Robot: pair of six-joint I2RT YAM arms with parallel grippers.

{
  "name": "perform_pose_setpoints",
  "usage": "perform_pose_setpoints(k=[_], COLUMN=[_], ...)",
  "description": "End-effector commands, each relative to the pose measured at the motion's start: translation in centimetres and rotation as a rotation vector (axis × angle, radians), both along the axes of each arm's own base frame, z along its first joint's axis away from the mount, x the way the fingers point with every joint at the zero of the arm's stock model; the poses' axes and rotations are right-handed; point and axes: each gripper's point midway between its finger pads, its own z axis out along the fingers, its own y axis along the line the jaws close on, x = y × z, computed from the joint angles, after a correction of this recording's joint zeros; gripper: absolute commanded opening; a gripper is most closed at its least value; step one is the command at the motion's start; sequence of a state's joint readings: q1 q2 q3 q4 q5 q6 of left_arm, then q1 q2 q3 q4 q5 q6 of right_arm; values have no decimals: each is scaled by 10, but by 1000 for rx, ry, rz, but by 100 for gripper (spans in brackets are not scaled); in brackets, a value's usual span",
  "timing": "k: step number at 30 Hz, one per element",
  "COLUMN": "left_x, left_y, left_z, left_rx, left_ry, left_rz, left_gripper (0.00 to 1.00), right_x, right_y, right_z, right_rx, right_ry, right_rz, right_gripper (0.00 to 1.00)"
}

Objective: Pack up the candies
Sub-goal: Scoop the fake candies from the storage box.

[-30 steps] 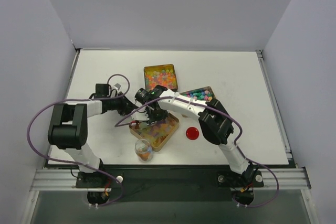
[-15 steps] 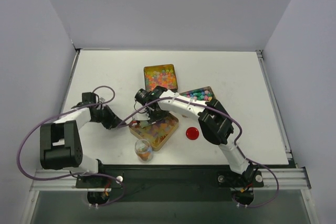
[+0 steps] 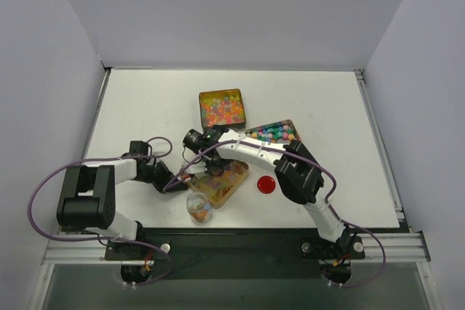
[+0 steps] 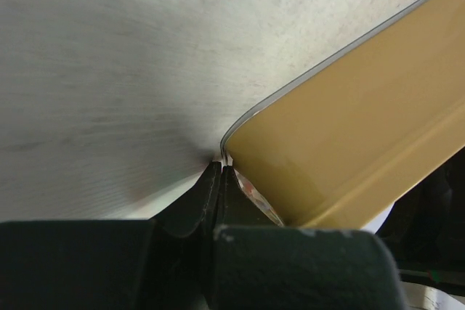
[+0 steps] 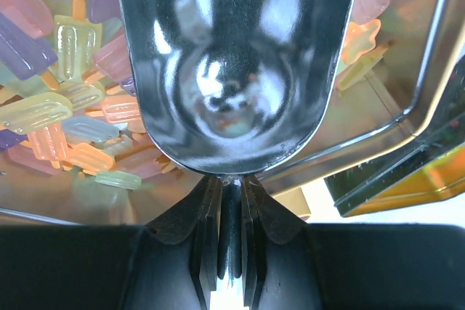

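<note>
With my right gripper point(image 5: 230, 188) clamped on the scoop point(image 5: 240, 70), its bowl nearly empty above the candies point(image 5: 51, 117) in the tin point(image 4: 349, 121) — and my left gripper point(image 4: 221, 173) shut against that tin's corner — I should dig the lip low, then lift level.

Overhead: you get bright, even light, soft shadows.
Left wrist: your table point(image 4: 109, 70) looks streaked, blurred.
Right wrist: glare on your scoop point(image 5: 232, 70).

My right gripper point(image 5: 230, 188) clamps a shiny metal scoop point(image 5: 236, 70); my left gripper point(image 4: 220, 173) lies low, jaws pressed together.
</note>
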State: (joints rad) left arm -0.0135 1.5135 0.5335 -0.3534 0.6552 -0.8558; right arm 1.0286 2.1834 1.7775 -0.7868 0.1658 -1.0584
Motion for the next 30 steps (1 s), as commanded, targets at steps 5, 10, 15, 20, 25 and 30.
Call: perform_pose_setpoints(k=[5, 10, 15, 20, 25, 30], left_x=[24, 23, 24, 30, 34, 34], left_y=[-14, -13, -10, -7, -5, -1], left_z=[-3, -2, -3, -2, 0, 1], left_rx=[-24, -24, -21, -26, -29, -25], left_ry=[-78, -83, -78, -75, -86, -86], left_rz=[23, 24, 24, 39, 41, 43], left_gripper=[0, 0, 0, 0, 0, 0], right_x=[-27, -33, -30, -37, -32, -35], right_y=[11, 29, 15, 0, -1, 5], right_z=[1, -3, -13, -18, -21, -16], right_rx=[5, 102, 117, 182, 264, 349], right_ry=[72, 162, 233, 354, 406, 443], right_rz=[8, -39, -102, -182, -245, -205], right_gripper=[0, 0, 0, 0, 0, 0])
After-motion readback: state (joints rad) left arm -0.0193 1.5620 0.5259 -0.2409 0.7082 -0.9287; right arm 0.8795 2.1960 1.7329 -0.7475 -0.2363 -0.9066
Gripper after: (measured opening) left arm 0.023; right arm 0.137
